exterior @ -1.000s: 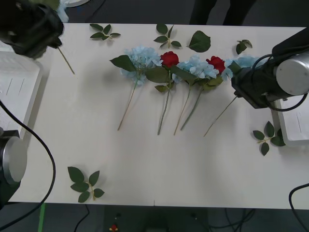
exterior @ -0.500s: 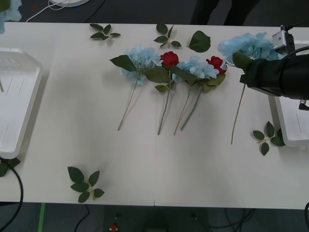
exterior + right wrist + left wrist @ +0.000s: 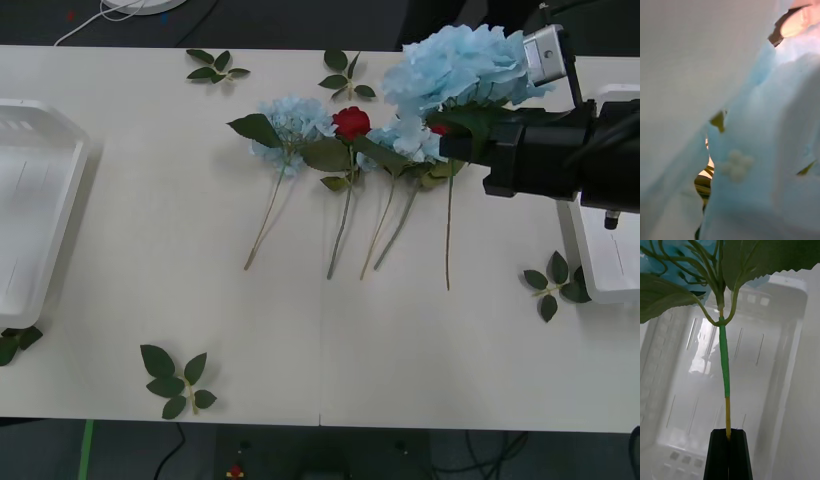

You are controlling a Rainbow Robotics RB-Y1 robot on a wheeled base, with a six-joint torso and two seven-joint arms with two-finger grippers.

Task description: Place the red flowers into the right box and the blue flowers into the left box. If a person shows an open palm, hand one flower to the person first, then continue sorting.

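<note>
The right gripper point(image 3: 470, 140), near the table's far right edge, is closed on a blue flower point(image 3: 455, 70), lifted with its stem hanging toward the table point(image 3: 300, 340). The left gripper point(image 3: 729, 442) is clamped partway along the stem of another blue flower point(image 3: 724, 363), held above the left box point(image 3: 763, 352).

Judged risks: the hanging stem could snag the flowers below it on the table, two blue clusters point(image 3: 290, 122) and two red flowers point(image 3: 351, 122). The left gripper holds the stem partway along, so that flower might slip or swing as it lowers.

The table is plain white, with the left box point(image 3: 30, 220) at its left edge, the right box point(image 3: 600, 270) at its right edge and loose leaf sprigs point(image 3: 175, 378) scattered about. Beyond the far edge, the floor is dark.
</note>
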